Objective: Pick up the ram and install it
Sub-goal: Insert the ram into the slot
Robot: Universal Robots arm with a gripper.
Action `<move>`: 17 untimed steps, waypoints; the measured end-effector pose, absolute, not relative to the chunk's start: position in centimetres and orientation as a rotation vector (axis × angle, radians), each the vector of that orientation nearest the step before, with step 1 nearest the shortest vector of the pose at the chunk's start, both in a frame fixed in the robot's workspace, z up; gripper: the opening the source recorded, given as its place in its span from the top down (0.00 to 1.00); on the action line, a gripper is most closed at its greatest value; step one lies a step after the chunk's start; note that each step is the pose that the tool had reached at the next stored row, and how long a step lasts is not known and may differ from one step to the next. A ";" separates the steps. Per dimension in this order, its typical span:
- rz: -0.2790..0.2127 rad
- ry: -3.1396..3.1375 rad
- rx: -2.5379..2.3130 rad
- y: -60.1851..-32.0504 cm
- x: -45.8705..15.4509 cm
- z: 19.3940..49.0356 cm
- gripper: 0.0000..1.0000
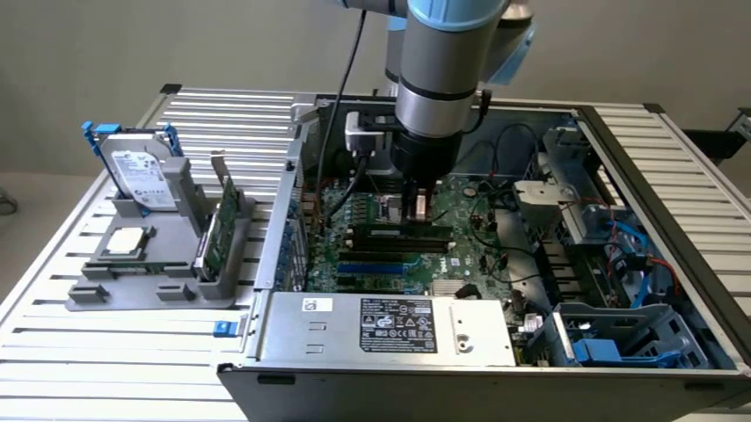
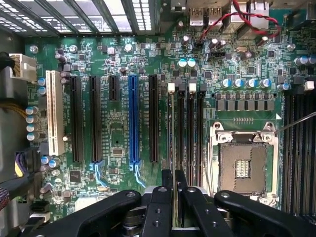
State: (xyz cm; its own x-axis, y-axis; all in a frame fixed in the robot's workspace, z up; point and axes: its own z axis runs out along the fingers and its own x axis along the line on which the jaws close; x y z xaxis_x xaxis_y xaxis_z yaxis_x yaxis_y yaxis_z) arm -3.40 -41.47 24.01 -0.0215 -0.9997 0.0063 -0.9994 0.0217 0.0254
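Observation:
My gripper [image 1: 413,209] reaches down into the open computer case [image 1: 270,264], over the memory slots of the motherboard [image 1: 470,255]. The ram [image 1: 399,231], a long dark-green stick, lies along a slot right under the fingers. In the wrist view the ram [image 2: 172,129] shows edge-on as a thin line running along the outermost memory slot [image 2: 180,133]. The two black fingertips [image 2: 167,183] of the gripper [image 2: 173,180] are closed on its middle. I cannot tell how deep the stick sits in the slot.
A grey holder [image 1: 129,290] at the exterior view's left carries a hard drive [image 1: 141,171], a CPU chip [image 1: 125,242] and a green expansion card [image 1: 223,230]. Inside the case are the power supply [image 1: 388,327], the CPU socket [image 2: 244,165], a blue slot [image 2: 133,118] and cables [image 1: 639,255].

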 end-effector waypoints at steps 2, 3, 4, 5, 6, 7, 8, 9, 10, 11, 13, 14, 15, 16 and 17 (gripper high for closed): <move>-0.022 -2.229 2.182 -41.5 -3.4 23.7 0.85; -0.021 -2.230 2.182 -41.5 -3.4 23.6 0.85; -0.021 -2.229 2.181 -41.5 -3.4 23.6 0.85; -0.021 -2.229 2.181 -41.5 -3.5 23.5 0.85; -0.021 -2.229 2.182 -41.5 -3.5 23.5 0.85; -0.021 -2.229 2.182 -41.5 -3.5 23.5 0.85; -0.021 -2.229 2.182 -41.5 -3.5 23.5 0.85; -0.021 -2.229 2.182 -41.5 -3.5 23.5 0.85; -0.021 -2.229 2.182 -41.5 -3.6 23.5 0.85; -0.021 -2.229 2.182 -41.5 -3.6 23.5 0.85; -0.022 -2.230 2.182 -41.4 -3.6 23.4 0.85; -0.021 -2.229 2.182 -41.4 -3.6 23.4 0.85; -0.021 -2.229 2.182 -41.4 -3.6 23.3 0.85; -0.021 -2.229 2.182 -41.4 -3.6 23.3 0.85; -0.021 -2.229 2.182 -41.4 -3.6 23.3 0.85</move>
State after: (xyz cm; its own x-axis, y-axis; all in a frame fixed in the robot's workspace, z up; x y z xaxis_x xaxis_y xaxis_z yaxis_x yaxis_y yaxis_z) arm -3.61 -41.37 23.27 -0.0216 -0.9997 0.0065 -0.9994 0.0217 0.0254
